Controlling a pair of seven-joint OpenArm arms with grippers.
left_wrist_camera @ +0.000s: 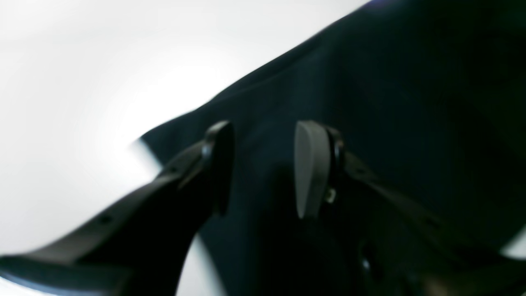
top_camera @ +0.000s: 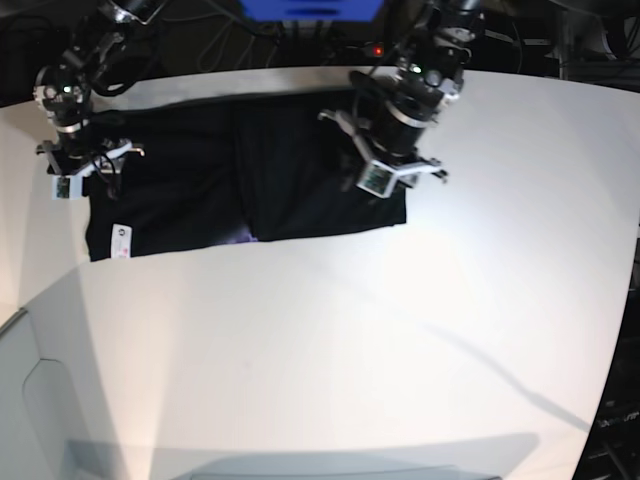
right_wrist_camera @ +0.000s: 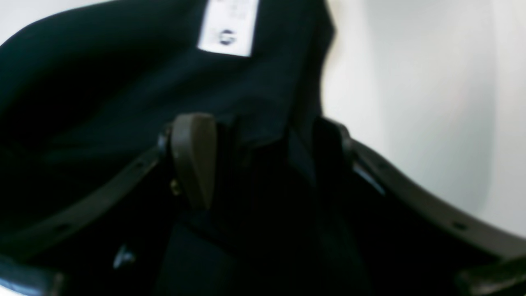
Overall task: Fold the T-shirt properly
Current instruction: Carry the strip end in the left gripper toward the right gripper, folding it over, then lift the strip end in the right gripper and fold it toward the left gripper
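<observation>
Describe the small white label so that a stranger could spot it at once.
Start at the white table, then find the black T-shirt spread across its far side. The white label sits at the shirt's near corner below the right gripper, the only pale patch on dark cloth.

A broad white table (top_camera: 400, 330) gleams under bright light, with dark cables (top_camera: 230, 45) and gear behind it.

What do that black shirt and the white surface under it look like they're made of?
T-shirt: soft knit cloth, probably cotton, matte black; it lies in folds and soft creases, with a small white label sewn on.
Table: smooth, hard white top, maybe laminate or painted board; it gives a faint sheen and clean shadows.
</observation>
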